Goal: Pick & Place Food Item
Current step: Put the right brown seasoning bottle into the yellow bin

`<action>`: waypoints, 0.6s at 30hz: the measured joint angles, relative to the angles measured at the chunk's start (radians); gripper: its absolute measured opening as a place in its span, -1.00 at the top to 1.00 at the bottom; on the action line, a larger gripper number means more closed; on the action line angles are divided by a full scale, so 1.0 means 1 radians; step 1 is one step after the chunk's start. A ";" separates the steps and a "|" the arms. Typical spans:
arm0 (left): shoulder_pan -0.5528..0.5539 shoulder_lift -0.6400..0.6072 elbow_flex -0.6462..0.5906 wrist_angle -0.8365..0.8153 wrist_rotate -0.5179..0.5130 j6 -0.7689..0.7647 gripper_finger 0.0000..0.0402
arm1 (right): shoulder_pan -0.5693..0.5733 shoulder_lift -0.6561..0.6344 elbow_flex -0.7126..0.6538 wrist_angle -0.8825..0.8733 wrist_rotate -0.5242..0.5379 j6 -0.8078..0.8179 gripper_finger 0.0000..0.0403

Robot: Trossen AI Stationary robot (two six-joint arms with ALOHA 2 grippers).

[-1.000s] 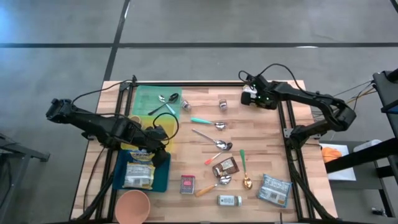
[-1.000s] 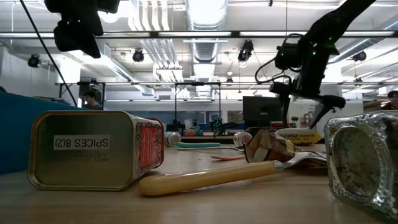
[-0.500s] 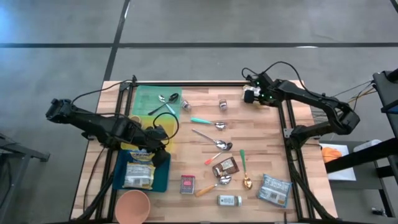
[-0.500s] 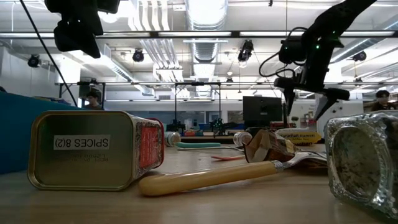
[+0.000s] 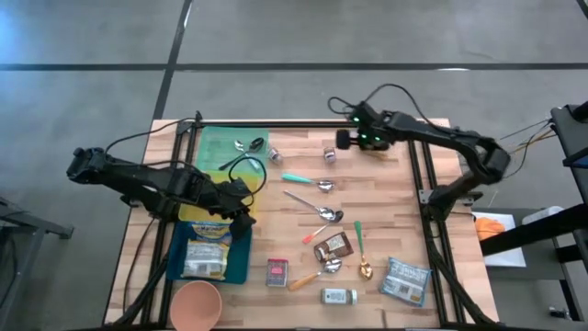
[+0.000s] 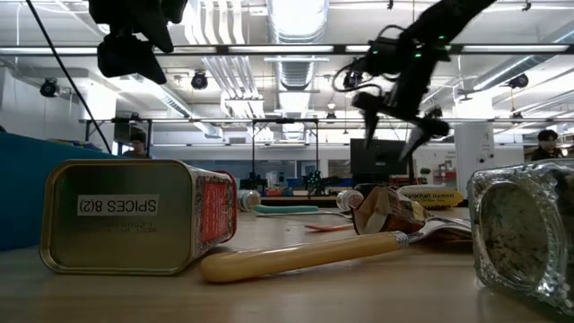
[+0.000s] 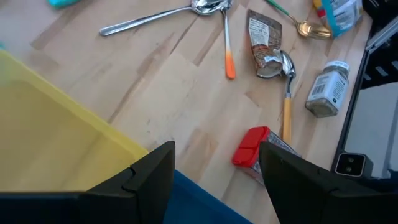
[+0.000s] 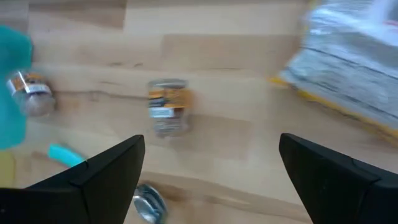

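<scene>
Largest first: wooden table (image 5: 386, 211) under everything.

On the table's left side, toward the front, a blue mat (image 5: 236, 264). On that mat, a silver food packet (image 5: 204, 257), lying flat. At the table's back left, a green mat (image 5: 219, 147) with two spoons on it. Between the two mats, a flat yellow thing (image 7: 50, 137).

At the table's front left corner, a pink bowl (image 5: 195, 305).

Near the table's front right corner, a second packet (image 5: 407, 279), grey-blue, lying flat.

Left gripper (image 5: 243, 210) high over the table's left side, by the edge of the yellow thing. Open, fingers (image 7: 155, 171) apart, nothing between them, only bare wood and blue mat. Silver food packet just beside it, a bit nearer the table's front and left edge, not touched.

Right gripper (image 5: 344, 140) up in the air near the middle of the table's back edge. Wide open, holding nothing. Well apart from both packets.

In the table's middle, toward the front, a small brown pouch (image 5: 333, 246), crumpled, with a spoon touching it. Nearer the table's front than both grippers, about equally far from each.

At the table's front, left of the pouch, a red spice tin (image 5: 277, 272) on its side. Beside it, closer to the table's front edge, a clear jar (image 5: 339, 296) lying down.

Near the table's back edge, just beside the right gripper, a tiny jar (image 5: 329, 154).
</scene>
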 joint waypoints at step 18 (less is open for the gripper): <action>0.001 0.000 0.000 0.000 0.014 -0.053 -0.18 | 0.030 0.593 0.655 -0.452 -0.014 -0.112 -0.84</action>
